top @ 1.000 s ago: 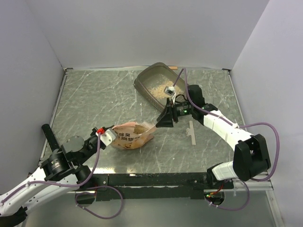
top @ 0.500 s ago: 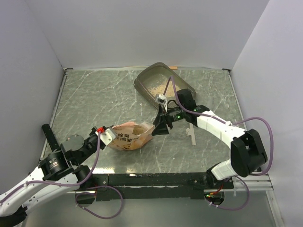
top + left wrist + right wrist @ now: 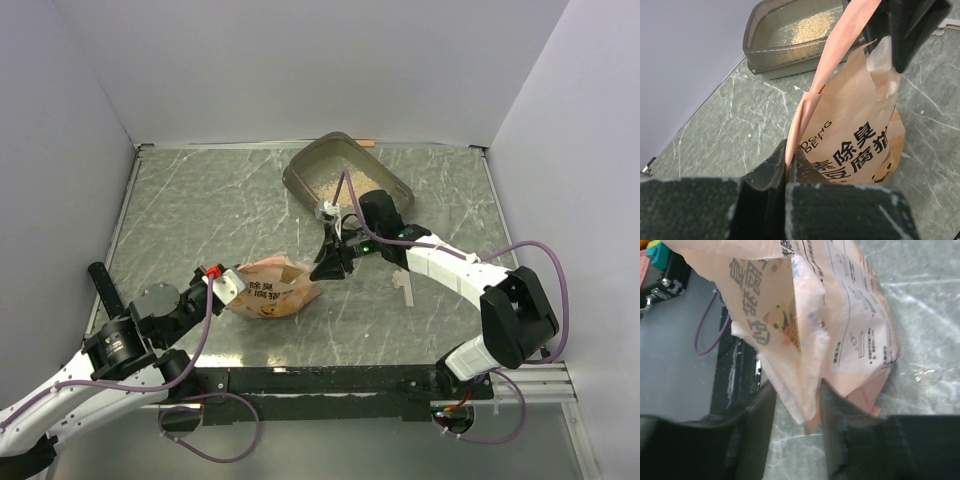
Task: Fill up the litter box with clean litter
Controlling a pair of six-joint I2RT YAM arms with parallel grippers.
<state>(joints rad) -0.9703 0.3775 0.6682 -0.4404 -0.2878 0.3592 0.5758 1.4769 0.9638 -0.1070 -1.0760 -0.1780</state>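
Marbled grey-green tabletop (image 3: 200,200). Litter box (image 3: 298,172) at 1 o'clock holds a thin scatter of clean litter (image 3: 340,186). Orange-pink printed bag (image 3: 270,297), 7 o'clock from it, looks soft and bottom-heavy; best taken at the mouth corners. Left gripper (image 3: 787,150) is clamped on one edge. Right gripper (image 3: 797,405) straddles the opposite edge, bite unconfirmed.

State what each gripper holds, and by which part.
The left gripper pinches the orange-pink printed plastic bag by a corner of its mouth. The right gripper straddles the bag's torn mouth edge; a firm hold cannot be told.
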